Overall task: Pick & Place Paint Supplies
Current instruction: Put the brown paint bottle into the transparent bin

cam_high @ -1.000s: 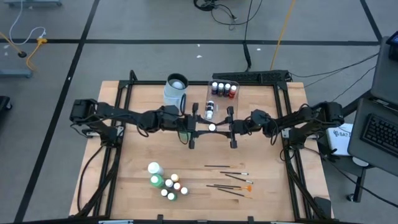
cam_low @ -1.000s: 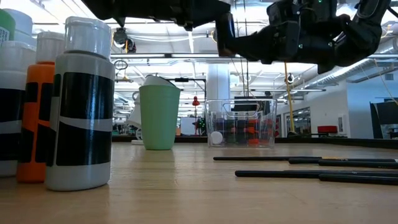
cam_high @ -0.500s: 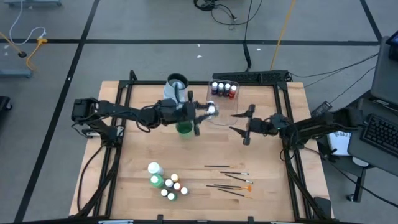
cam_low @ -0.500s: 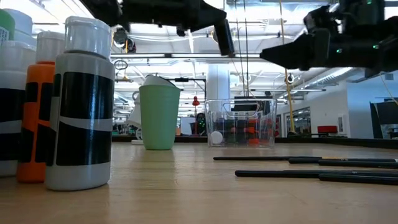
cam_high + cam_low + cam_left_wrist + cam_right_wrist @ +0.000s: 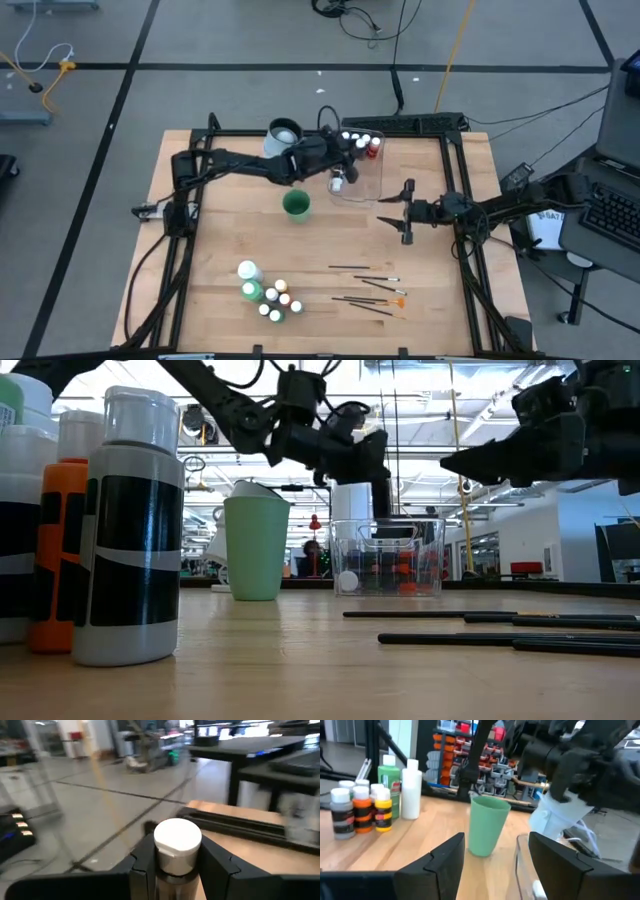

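Paint bottles point(image 5: 269, 293) on wooden table point(image 5: 220, 240) (cluttered workshop)

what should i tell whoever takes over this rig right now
Left gripper: shut on a white-capped paint bottle, held above the clear tub.
Right gripper: fingers open, empty, over bare table right of the tub.
Done: several small bottles stand at the tub's far end.
Left: two larger bottles and a cluster of small bottles at the front left; thin brushes lie at the front right.
Also on the table: green cup, pale jug.
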